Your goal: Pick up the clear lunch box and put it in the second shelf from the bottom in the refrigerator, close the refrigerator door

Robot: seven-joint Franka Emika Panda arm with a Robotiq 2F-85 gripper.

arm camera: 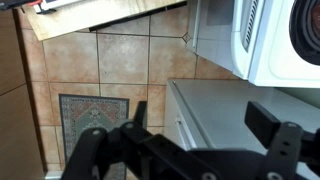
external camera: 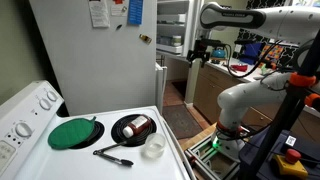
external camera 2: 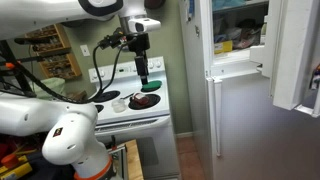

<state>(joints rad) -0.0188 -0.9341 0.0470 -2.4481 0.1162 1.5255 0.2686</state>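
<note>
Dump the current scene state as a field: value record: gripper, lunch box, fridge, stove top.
gripper: open, empty, in the air off the stove's edge
clear lunch box: on the white stove, near its front edge, beside the black burner, not grasped
refrigerator: open, shelves visible inside
refrigerator door: not shut, seen edge-on
also on stove: round green pot holder, dark utensil
task status: pick not yet done
</note>
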